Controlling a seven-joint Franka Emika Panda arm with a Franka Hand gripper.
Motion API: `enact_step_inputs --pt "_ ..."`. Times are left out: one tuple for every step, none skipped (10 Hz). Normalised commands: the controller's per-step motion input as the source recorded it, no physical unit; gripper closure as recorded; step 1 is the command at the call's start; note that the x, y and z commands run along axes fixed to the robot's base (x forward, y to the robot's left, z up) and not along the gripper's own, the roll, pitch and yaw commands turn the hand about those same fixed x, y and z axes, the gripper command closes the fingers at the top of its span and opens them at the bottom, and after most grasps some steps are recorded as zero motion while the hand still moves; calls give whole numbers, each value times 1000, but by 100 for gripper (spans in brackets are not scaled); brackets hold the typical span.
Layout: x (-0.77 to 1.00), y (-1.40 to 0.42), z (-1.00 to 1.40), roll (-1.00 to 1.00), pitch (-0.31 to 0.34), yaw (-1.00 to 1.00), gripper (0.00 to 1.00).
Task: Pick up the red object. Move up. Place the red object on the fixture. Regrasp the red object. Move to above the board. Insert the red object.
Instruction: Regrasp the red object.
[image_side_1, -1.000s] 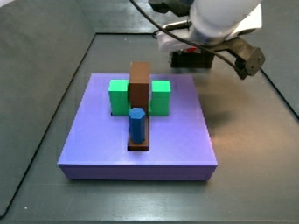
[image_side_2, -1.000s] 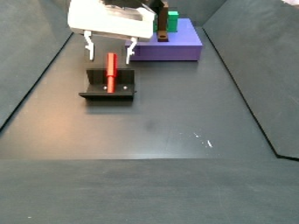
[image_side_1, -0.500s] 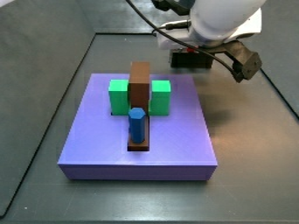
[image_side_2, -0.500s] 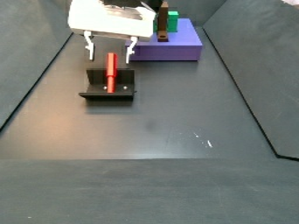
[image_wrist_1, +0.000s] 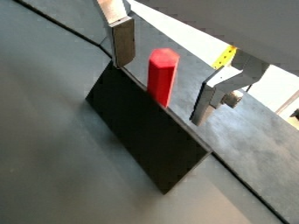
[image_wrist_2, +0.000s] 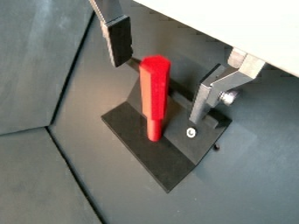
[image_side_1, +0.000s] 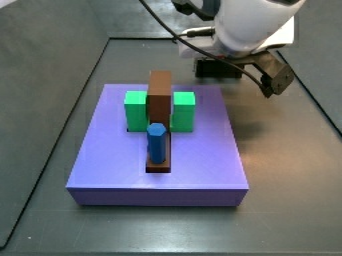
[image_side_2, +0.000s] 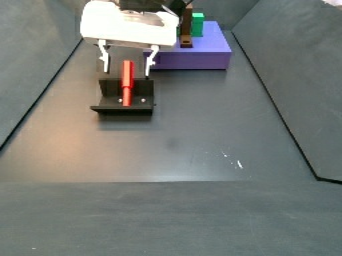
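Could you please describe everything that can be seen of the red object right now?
The red object is a small, bright red peg with a smooth, matte, plastic-like look and a faceted top end. It leans against the raised back wall of the fixture, its lower end resting on the base plate. In a side view it shows as a red bar on the dark fixture. The gripper is open around its upper part, with a visible gap between the peg and each silver finger. It stands off the board.

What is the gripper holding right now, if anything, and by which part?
Nothing. The gripper is open around the red object, with a gap visible on each side between it and the fingers. The peg leans on the fixture, unheld.
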Motion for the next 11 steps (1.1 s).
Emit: enact_step_inputs --pt "60 0 -9 183 11 160 0" --pt "0 0 0 0 0 0 0" --pt "0 0 0 0 0 0 100" --pt "0 0 0 0 0 0 100" --pt "0 0 0 0 0 0 100" --pt "0 0 0 0 0 0 100" --pt "0 0 0 0 0 0 100" --pt "0 0 0 0 0 0 100" --pt "0 0 0 0 0 0 100" --pt "0 0 0 0 0 0 100" --pt "0 0 0 0 0 0 100"
